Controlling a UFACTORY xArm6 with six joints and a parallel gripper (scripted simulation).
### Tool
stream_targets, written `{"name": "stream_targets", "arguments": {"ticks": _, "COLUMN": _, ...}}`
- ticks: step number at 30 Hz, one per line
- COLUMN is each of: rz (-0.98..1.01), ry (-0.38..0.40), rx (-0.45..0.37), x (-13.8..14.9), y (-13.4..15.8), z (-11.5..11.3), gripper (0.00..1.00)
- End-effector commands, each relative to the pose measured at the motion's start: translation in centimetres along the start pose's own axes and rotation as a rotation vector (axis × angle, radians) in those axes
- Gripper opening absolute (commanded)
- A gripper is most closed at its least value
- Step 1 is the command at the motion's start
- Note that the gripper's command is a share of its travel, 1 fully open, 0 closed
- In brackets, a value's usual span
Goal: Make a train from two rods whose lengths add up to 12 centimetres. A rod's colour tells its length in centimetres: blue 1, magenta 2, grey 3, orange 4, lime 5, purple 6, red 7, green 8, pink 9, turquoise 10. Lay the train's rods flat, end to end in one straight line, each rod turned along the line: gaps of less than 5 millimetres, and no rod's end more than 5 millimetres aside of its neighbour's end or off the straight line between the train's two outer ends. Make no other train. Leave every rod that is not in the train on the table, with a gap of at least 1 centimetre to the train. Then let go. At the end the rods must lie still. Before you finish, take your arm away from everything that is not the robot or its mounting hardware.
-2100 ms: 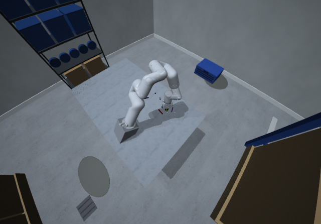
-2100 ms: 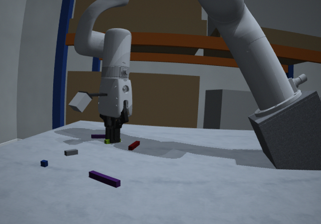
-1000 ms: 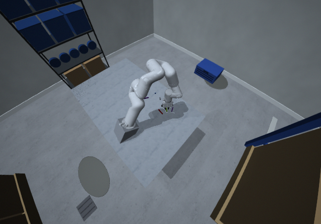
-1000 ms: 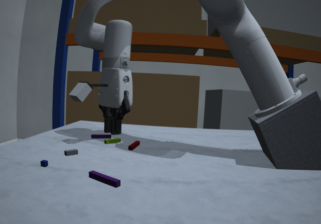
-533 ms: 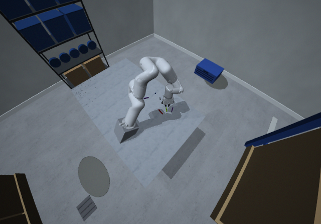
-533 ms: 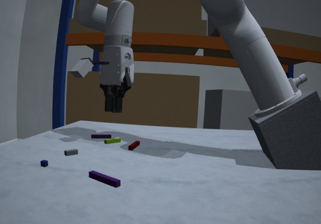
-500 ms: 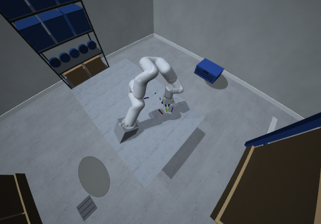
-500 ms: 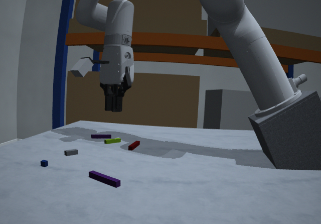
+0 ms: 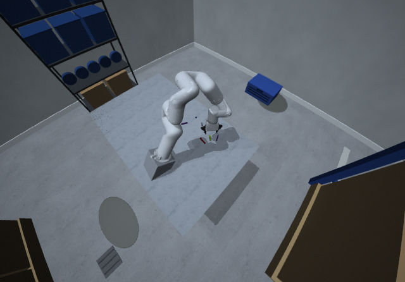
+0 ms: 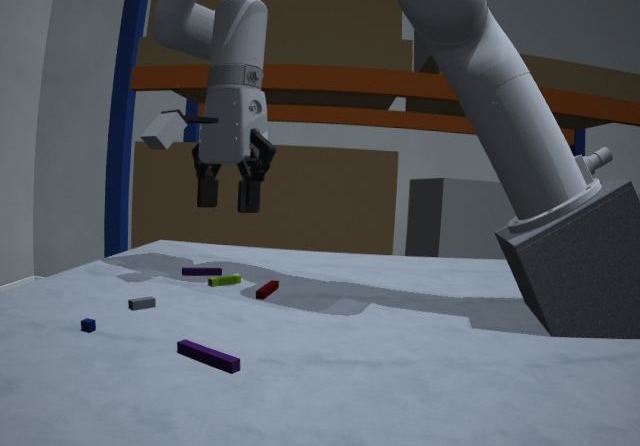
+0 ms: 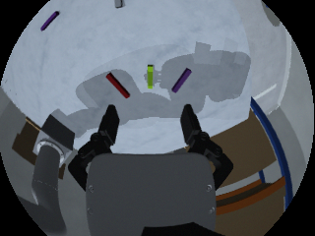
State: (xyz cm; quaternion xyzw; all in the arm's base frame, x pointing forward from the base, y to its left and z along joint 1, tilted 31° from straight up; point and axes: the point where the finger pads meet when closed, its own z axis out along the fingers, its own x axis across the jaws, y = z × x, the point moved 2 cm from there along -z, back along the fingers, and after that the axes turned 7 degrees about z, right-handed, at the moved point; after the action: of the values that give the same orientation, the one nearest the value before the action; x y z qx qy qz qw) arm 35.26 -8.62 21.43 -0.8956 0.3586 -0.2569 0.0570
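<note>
My gripper (image 10: pixel 227 193) is open and empty, raised well above the table; it also shows in the wrist view (image 11: pixel 149 125) and in the top view (image 9: pixel 211 129). Below it a lime rod (image 10: pixel 224 279) (image 11: pixel 150 77) lies flat between a purple rod (image 10: pixel 201 271) (image 11: pixel 181 79) and a red rod (image 10: pixel 267 289) (image 11: pixel 118 85). The three lie apart, none touching, each turned a different way. A second purple rod (image 10: pixel 208 356) (image 11: pixel 50 22) lies alone nearer the exterior camera. A grey rod (image 10: pixel 141 303) (image 11: pixel 118 0) and a small blue rod (image 10: pixel 87 324) lie off to the side.
The arm's base block (image 10: pixel 578 260) stands on the table at the right in the exterior view. The arm's shadow falls across the lime, red and far purple rods. Shelves, boxes and a blue crate (image 9: pixel 263 88) stand on the floor away from the table.
</note>
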Motion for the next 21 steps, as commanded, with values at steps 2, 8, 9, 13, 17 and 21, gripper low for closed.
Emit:
{"name": "stream_targets", "arguments": {"ticks": 2, "rz": 0.0, "ry": 0.002, "rx": 0.001, "x": 0.1, "y": -0.1, "z": -0.1, "gripper": 1.0}}
{"name": "stream_targets", "arguments": {"ticks": 8, "rz": 0.0, "ry": 0.002, "rx": 0.001, "x": 0.1, "y": -0.1, "z": -0.1, "gripper": 1.0}}
{"name": "stream_targets", "arguments": {"ticks": 9, "rz": -0.004, "ry": 0.002, "rx": 0.001, "x": 0.0, "y": 0.0, "z": -0.1, "gripper": 1.0}}
{"name": "stream_targets", "arguments": {"ticks": 13, "rz": -0.182, "ry": 0.003, "rx": 0.0, "x": -2.2, "y": 0.7, "z": 0.8, "gripper": 1.0}}
{"name": "stream_targets", "arguments": {"ticks": 17, "rz": -0.306, "ry": 0.003, "rx": -0.001, "x": -3.8, "y": 1.3, "z": 1.4, "gripper": 1.0}}
{"name": "stream_targets", "arguments": {"ticks": 21, "rz": -0.428, "ry": 0.003, "rx": -0.001, "x": -5.4, "y": 1.8, "z": 1.9, "gripper": 1.0}}
